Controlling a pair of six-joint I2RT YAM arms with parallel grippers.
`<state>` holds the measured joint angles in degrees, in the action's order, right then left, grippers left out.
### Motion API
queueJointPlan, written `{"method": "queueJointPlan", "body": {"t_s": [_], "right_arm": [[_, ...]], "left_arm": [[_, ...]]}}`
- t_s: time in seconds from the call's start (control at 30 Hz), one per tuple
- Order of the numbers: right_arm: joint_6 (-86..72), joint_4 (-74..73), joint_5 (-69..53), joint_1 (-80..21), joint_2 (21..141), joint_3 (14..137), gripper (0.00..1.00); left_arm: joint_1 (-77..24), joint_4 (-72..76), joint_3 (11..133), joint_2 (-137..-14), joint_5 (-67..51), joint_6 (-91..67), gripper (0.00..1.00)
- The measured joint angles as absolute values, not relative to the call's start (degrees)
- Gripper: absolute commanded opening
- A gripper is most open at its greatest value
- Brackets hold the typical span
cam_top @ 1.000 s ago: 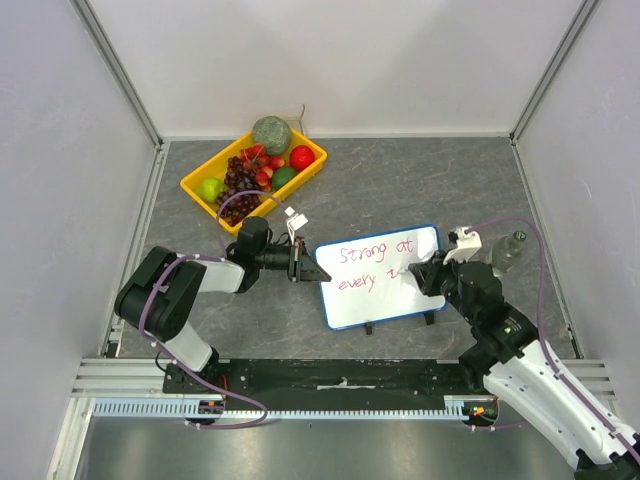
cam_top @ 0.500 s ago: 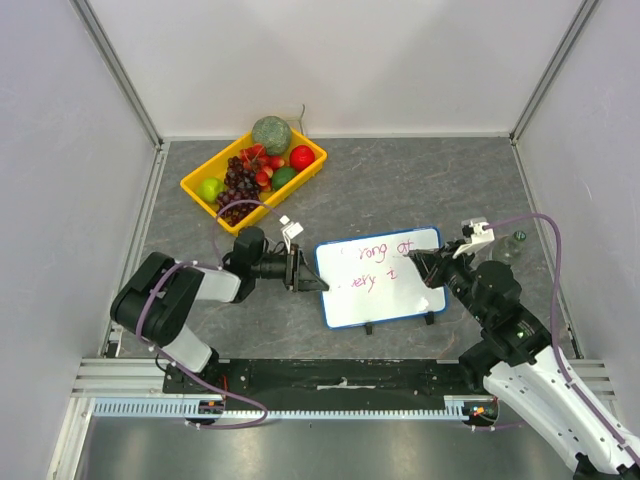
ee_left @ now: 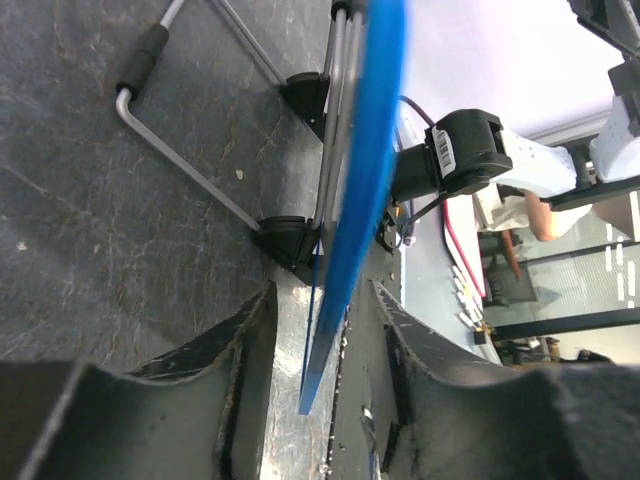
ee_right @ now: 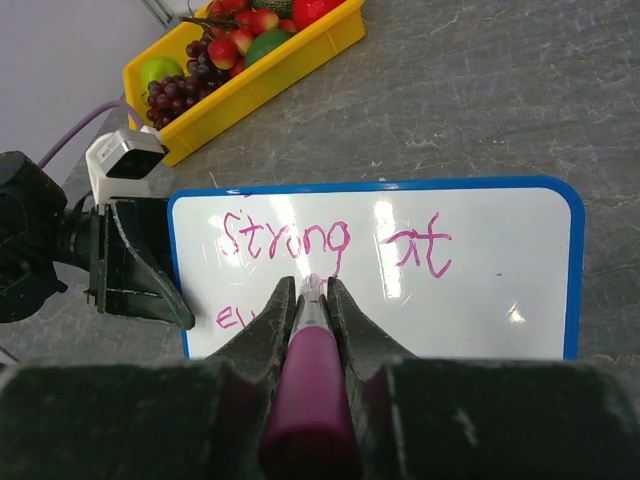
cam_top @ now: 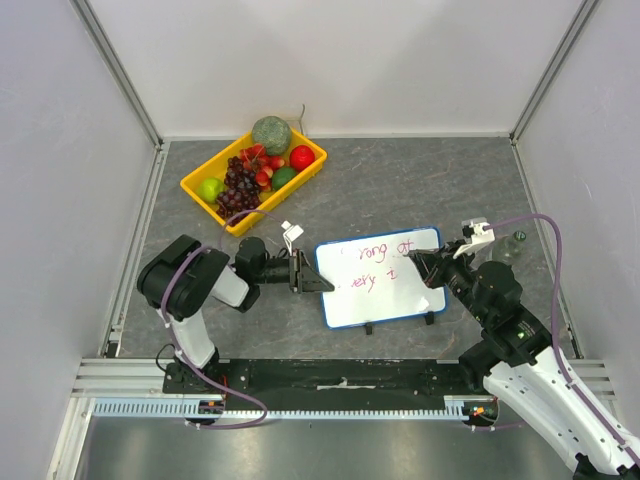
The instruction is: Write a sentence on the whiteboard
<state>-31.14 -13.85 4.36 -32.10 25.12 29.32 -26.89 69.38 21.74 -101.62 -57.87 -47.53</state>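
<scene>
The whiteboard (cam_top: 380, 305) stands tilted on its wire feet at mid-table, with a blue rim. The sentence (cam_top: 375, 262) is pink-red; the right wrist view reads "Strong at" (ee_right: 330, 240) with "ev" below, and the rest is hidden behind the fingers. My left gripper (cam_top: 312, 283) is at the board's left edge. In the left wrist view its jaws (ee_left: 320, 310) close round the blue rim (ee_left: 365, 150). My right gripper (cam_top: 425, 265) is shut on a magenta marker (ee_right: 310, 400). The marker's tip is held clear of the board.
A yellow tray (cam_top: 195, 190) of fruit sits at the back left and also shows in the right wrist view (ee_right: 290, 70). A small clear bottle (cam_top: 514, 243) stands right of the board. The board's wire stand (ee_left: 190, 170) rests on the grey mat.
The left arm's elbow has swung in toward the board while its gripper stays at the left rim. The right wrist shifted a little. Glare now hides the first letters in the top view.
</scene>
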Motion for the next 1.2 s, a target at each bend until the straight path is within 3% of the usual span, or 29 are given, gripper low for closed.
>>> {"method": "queueJointPlan", "body": {"t_s": [0.2,0.5,0.9,1.2], "right_arm": [[-30.68,-13.85,4.34,-32.10,25.17,29.32,0.00],[-29.71,-13.87,4.40,-32.10,25.30,29.30,0.00],[-26.96,-14.02,4.80,-32.10,26.41,29.28,0.00],[-25.23,-13.30,3.01,-32.10,28.53,27.75,0.00]], "left_arm": [[-28.42,72.25,22.79,-105.41,-56.62,-50.68,0.02],[-28.75,69.60,22.57,-102.74,-54.94,-47.64,0.02],[-28.91,43.22,22.55,-86.32,-49.71,-37.19,0.02],[-24.18,35.27,20.80,-81.01,-52.47,-34.17,0.02]]}}
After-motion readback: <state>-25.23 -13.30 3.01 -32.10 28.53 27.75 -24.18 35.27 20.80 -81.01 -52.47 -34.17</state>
